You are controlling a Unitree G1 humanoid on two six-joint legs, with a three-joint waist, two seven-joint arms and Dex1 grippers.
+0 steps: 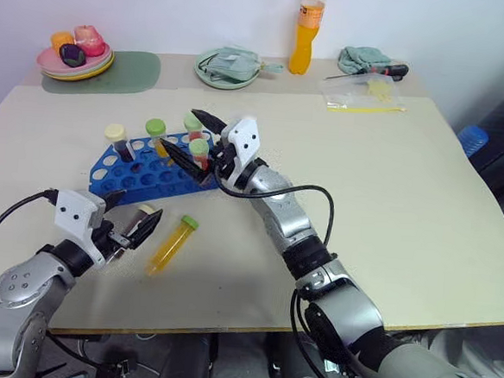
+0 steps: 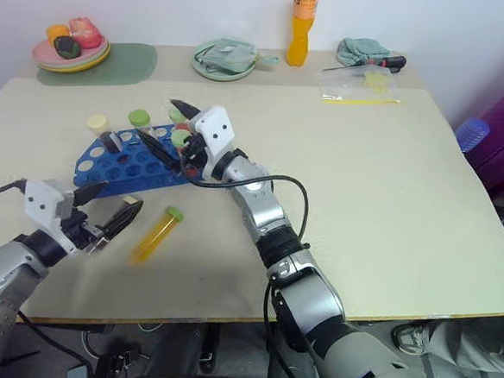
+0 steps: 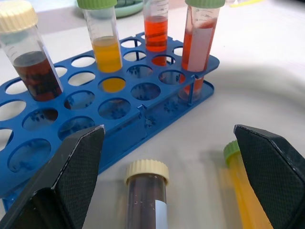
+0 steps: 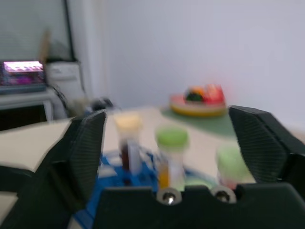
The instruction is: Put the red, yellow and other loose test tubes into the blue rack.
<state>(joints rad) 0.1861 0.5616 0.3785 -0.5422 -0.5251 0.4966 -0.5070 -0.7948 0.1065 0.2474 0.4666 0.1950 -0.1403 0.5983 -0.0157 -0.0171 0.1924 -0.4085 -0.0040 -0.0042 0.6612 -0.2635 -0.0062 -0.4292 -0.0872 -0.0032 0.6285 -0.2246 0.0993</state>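
Four capped plastic test tubes are seen standing in the blue perforated plastic rack (image 1: pixel 140 174) on the pale surface (image 1: pixel 389 207). Two remain loose just beside it: a yellow-filled, green-capped tube (image 1: pixel 170 245) and a dark, cream-capped tube (image 3: pixel 146 195). The right gripper (image 1: pixel 189 136) is spread, released, over the rack; the left gripper (image 1: pixel 129 217) is spread, empty, around the dark tube.

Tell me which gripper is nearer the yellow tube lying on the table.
Left. The left gripper sits open just beside the yellow tube, with a dark tube between its fingers. The right gripper is open farther back, up over the blue rack.
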